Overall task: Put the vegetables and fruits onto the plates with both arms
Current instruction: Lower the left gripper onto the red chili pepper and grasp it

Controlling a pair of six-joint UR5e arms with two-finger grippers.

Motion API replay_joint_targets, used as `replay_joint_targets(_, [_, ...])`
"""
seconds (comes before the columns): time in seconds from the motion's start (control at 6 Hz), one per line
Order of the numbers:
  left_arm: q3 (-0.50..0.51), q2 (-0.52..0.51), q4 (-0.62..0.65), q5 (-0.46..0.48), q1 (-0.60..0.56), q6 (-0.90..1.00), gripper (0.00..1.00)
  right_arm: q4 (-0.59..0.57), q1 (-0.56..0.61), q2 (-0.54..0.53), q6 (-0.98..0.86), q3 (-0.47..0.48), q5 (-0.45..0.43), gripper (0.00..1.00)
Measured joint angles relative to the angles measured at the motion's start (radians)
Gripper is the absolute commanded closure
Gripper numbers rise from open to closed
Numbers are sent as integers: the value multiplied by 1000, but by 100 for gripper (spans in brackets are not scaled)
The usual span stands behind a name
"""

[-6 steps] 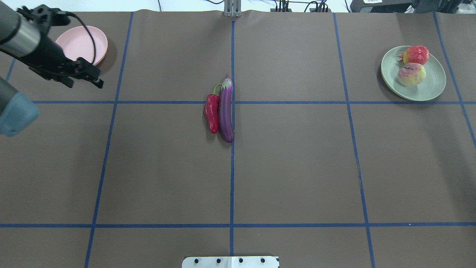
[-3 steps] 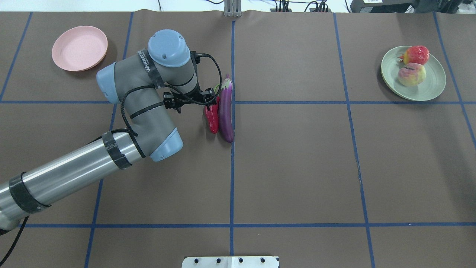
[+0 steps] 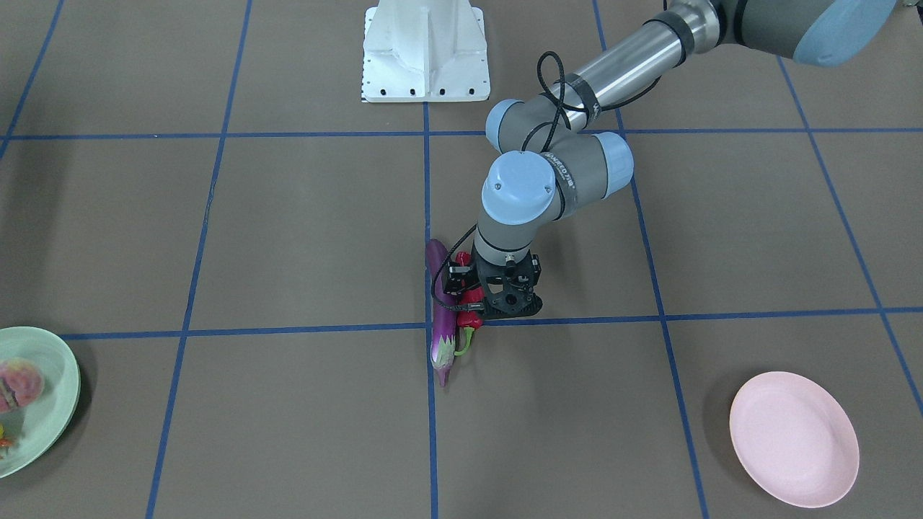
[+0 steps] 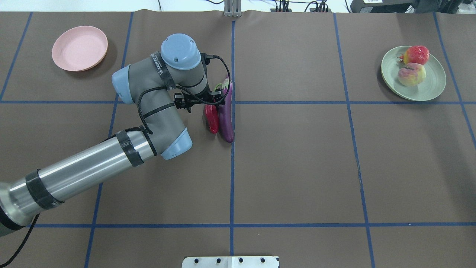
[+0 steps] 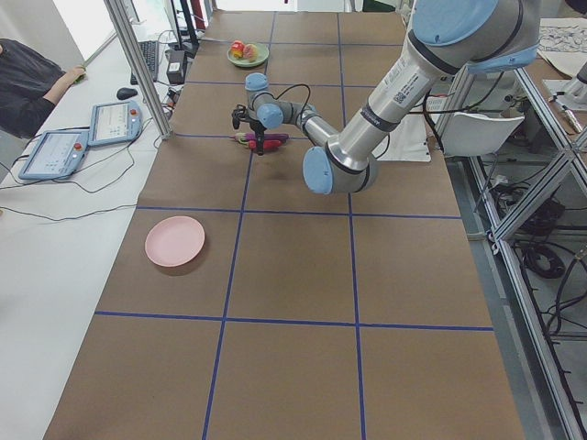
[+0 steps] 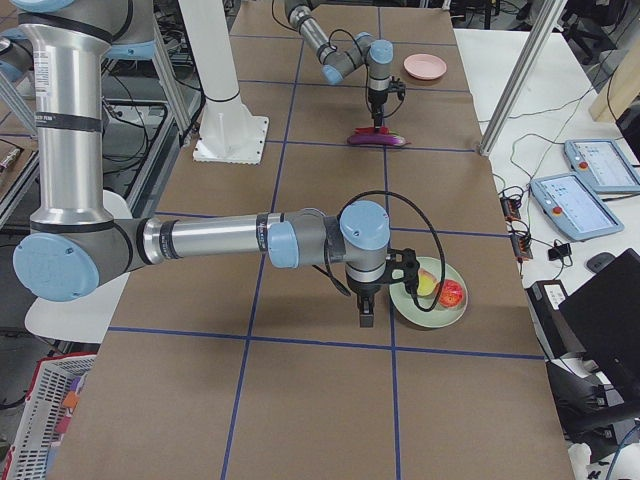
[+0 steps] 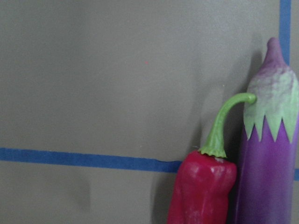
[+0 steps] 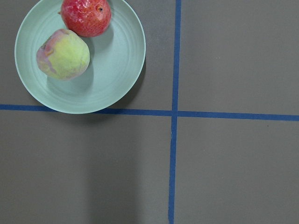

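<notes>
The left end effector (image 4: pixel 207 101) hangs low over the stem end of the red chili pepper (image 4: pixel 212 120). The pepper lies on the counter (image 4: pixel 297 167) side by side with the purple eggplant (image 4: pixel 225 121) at the centre line, and the fingers stand wide apart. The right end effector (image 6: pixel 365 316) hovers just beside the mint green plate (image 4: pixel 431 88), which carries the red-orange fruit (image 4: pixel 415 54) and the pale yellow-pink fruit (image 4: pixel 411 74); its opening cannot be told, and the pink plate (image 4: pixel 79 48) lies well apart at the robot's far left.
</notes>
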Motion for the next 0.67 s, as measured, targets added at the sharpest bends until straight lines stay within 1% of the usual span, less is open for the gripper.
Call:
replay_joint_targets(0.17, [9, -3, -4, 0, 1, 0, 56, 0, -1, 1, 0, 0, 0, 0])
replay_joint_targets(0.33, [17, -4, -5, 0, 1, 2, 57, 0, -1, 2, 0, 0, 0, 0])
replay_joint_targets(0.5, [21, -4, -6, 0, 5, 4, 99, 0, -1, 3, 2, 0, 0, 0])
replay_joint_targets(0.67, [22, -11, -4, -2, 10, 3, 100, 0, -1, 3, 3, -1, 0, 0])
